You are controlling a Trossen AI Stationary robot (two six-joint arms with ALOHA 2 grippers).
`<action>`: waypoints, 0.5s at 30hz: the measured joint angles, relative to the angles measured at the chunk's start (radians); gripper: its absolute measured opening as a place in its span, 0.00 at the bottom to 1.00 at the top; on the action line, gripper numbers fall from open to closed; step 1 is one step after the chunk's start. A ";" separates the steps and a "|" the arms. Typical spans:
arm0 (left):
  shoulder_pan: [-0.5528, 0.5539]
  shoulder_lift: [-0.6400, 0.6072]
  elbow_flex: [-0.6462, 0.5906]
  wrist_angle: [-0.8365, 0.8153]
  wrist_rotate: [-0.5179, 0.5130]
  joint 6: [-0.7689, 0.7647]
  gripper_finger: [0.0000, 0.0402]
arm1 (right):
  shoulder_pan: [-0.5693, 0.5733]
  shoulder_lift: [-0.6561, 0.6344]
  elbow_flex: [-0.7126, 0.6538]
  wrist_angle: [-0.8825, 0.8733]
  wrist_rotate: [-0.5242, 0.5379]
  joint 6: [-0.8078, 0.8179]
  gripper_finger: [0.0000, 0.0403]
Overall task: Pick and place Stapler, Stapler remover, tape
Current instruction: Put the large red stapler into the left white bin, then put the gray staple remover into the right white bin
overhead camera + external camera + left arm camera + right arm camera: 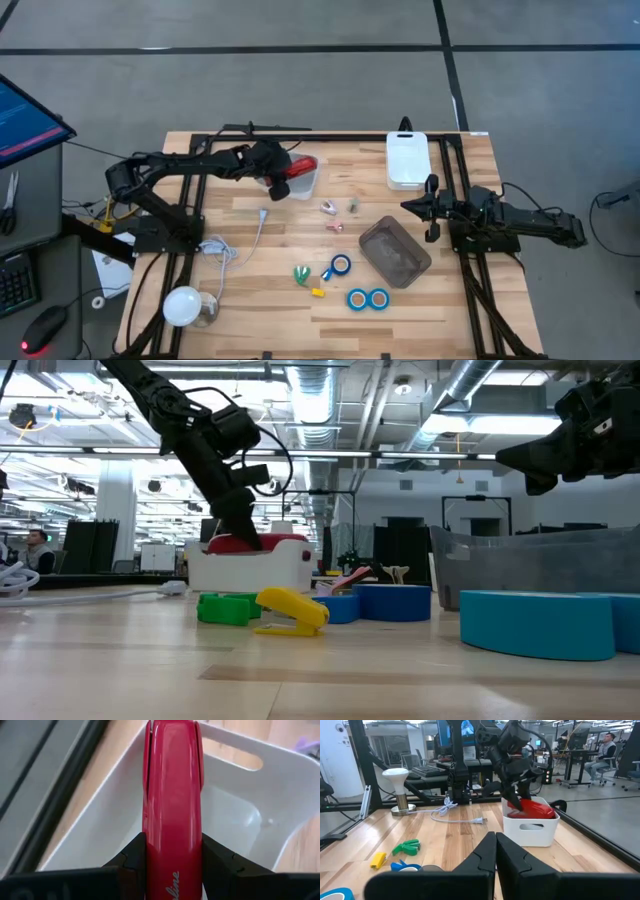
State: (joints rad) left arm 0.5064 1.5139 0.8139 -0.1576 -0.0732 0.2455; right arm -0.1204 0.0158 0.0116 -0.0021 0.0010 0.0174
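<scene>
The left gripper point(284, 178) is over the small white plastic bin point(305, 183) at the back of the wooden desk point(260, 300). Its jaws pinch the long glossy red stapler point(172, 805), which hangs inside the bin's opening. The right gripper point(432, 208) waits at the right side, near the grey tray point(395, 250), with jaws pressed together. Three bright-blue tape rolls point(367, 298) lie on the desk in front of the tray, well apart from the bin.
</scene>
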 joint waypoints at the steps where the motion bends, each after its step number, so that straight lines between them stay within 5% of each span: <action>1: 0.000 0.000 0.000 -0.001 0.000 0.000 0.28 | 0.000 0.000 0.000 0.000 0.000 0.000 0.00; 5: 0.000 0.000 0.000 -0.005 0.000 0.000 0.30 | 0.000 0.000 0.000 0.000 0.000 0.000 0.00; 11: 0.000 -0.003 0.002 0.019 -0.001 0.000 0.52 | 0.000 0.000 0.000 0.000 0.000 0.000 0.00; 15: 0.000 -0.003 0.002 0.023 -0.006 0.002 0.57 | 0.000 0.000 0.000 0.000 0.000 0.000 0.00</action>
State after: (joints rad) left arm 0.5064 1.5108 0.8158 -0.1349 -0.0792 0.2472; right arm -0.1207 0.0154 0.0116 -0.0024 0.0010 0.0175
